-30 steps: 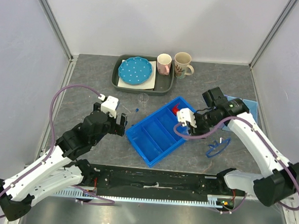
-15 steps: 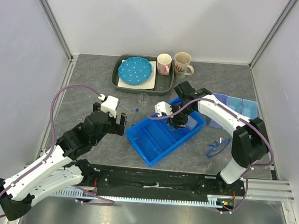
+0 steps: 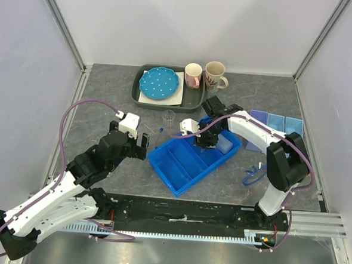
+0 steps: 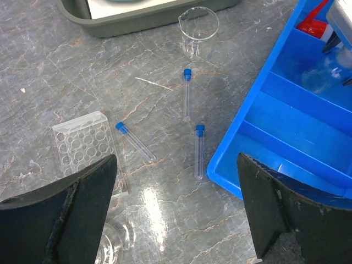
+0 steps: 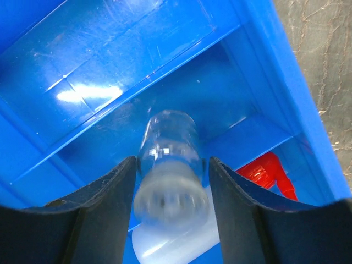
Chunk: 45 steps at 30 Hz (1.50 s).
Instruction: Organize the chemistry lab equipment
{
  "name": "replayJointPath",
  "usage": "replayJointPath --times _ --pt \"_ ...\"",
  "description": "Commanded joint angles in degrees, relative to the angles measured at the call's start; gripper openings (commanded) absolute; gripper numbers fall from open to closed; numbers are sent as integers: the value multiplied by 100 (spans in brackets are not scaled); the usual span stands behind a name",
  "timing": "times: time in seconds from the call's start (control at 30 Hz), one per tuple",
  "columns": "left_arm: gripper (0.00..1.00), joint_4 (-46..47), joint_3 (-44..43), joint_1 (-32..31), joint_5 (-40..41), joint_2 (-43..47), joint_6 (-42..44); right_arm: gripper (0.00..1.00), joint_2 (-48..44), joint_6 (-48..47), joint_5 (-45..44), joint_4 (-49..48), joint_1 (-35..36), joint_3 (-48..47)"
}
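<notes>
Right wrist: jaws release flask (image 5: 168, 159) inside tray (image 5: 269, 66).

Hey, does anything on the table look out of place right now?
Yes: three blue-capped test tubes lie loose at different angles on the table, beside the clear well plate, outside the blue bin. Nothing looks spilled or broken. The right tool is releasing a glass vial in the bin.

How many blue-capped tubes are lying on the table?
3 tubes: one near the beaker, one beside the well plate, one near the bin. More may be hidden.
</notes>
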State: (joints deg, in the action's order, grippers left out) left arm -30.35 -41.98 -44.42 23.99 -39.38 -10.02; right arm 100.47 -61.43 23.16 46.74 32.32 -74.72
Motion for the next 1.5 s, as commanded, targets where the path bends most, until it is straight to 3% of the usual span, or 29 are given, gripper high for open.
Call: replayJointPath --times 0.0,0.23,0.57,0.67,0.87,0.93,1.07,1.17,1.3,1.47 --pt "96 91 -65 13 150 44 185 68 8 210 -13 -358 47 -8" --pt "96 91 -74 4 115 26 176 86 -141 465 13 -543 47 72" --pt "96 169 -65 4 71 44 62 89 -1046 790 408 -403 47 -34" --pt "97 354 -47 13 -262 -52 -96 89 -1380 974 602 -411 38 -51" --pt "98 688 -144 13 -780 -430 -957 91 -2091 1431 1418 -481 -295 62" --pt "100 802 -197 13 -843 -588 -1352 91 -2415 1885 1831 -797 -654 246" --pt "100 1074 -346 144 -1132 -1062 -2150 95 -3076 3064 3051 -2304 -1323 1254" --pt "100 1180 -504 451 -1465 -1537 -2652 98 -3577 3951 3265 -3412 -1737 2001" --pt "100 1242 -820 1171 -2064 -2178 -3180 98 -3771 4331 3204 -3689 -2131 2312" --pt "99 1058 -1294 1533 -2364 -3205 -3532 98 -3789 4605 3309 -4042 -2361 2524"
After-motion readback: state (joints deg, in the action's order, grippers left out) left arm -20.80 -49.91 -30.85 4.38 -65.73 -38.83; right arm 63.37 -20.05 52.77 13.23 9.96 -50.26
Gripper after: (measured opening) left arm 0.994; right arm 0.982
